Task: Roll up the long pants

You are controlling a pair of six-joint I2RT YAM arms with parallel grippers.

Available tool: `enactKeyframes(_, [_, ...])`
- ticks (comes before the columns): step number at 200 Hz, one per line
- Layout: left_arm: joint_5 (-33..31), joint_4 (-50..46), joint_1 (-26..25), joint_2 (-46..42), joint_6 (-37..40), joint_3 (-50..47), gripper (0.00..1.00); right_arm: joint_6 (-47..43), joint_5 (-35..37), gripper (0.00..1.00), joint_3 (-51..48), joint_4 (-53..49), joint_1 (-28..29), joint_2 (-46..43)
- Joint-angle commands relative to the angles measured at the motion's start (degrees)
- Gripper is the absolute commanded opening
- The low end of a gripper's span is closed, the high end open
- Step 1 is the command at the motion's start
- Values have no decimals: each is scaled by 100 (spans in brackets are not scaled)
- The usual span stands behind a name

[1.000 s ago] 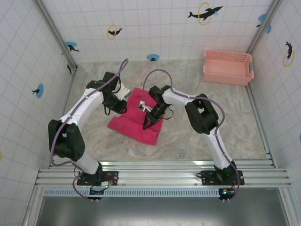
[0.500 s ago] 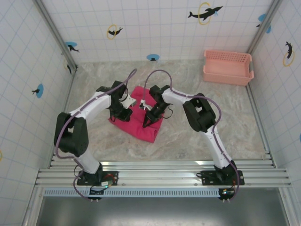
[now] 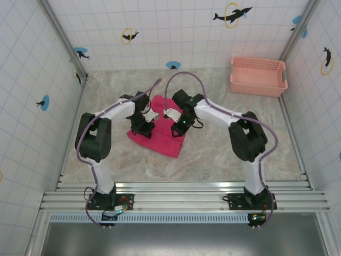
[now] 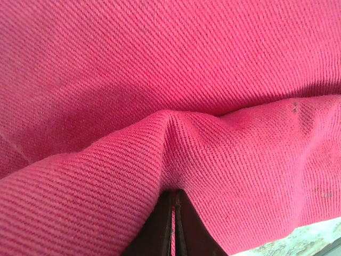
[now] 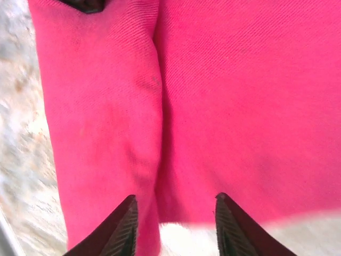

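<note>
Left gripper (image 4: 173,216) pinches long pants (image 4: 170,80) fold; right gripper (image 5: 175,198) open, hem just beneath. Risk: one-sided pull skews roll, loosens layers.

You see long pants (image 4: 202,74): matt magenta cloth, fine diagonal twill, soft fold above your left fingers (image 4: 160,234). Your right fingers (image 5: 122,226): dark ribbed plastic, matt. Left of them, tabletop (image 5: 21,133): pale mottled stone-look, smooth.
</note>
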Motion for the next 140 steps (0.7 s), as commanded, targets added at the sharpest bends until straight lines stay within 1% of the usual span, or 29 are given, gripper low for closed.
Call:
enactKeyframes(1, [-124,26,49,374,-30,102,8,-663,1954,49,-572,459,583,-801])
enactKeyframes(20, [-71,23,46,478,-22,100,8,-843,2349,52,-927,523,1104,-998])
enactKeyframes(24, [-60,23,50,491,-25,285,8,-858,2368,53,-1009,537,1224,-1017])
enactKeyframes(40, [-15,39,51,497,5,311,8,-794,2576,53,-1450,935,1713,-1083])
enactKeyframes(46, [-2,67,58,473,7,293,8,-763,2571,54,-1556,1042,1857,-1072])
enactKeyframes(74, [2,75,104,470,59,267,8,-715,3175,52,-1939,1670,2518,-943])
enactKeyframes(89, [28,60,123,478,78,253,8,-705,3290,52,-1980,1902,2671,-797])
enactKeyframes(117, [41,16,130,514,113,272,8,-803,3261,53,-1892,2046,2729,-387])
enactKeyframes(134, [40,1,130,514,147,275,8,-954,3397,53,-1866,2185,2756,-168])
enactKeyframes(140, [23,-8,140,514,149,275,8,-998,3579,53,-1831,2203,2756,-61])
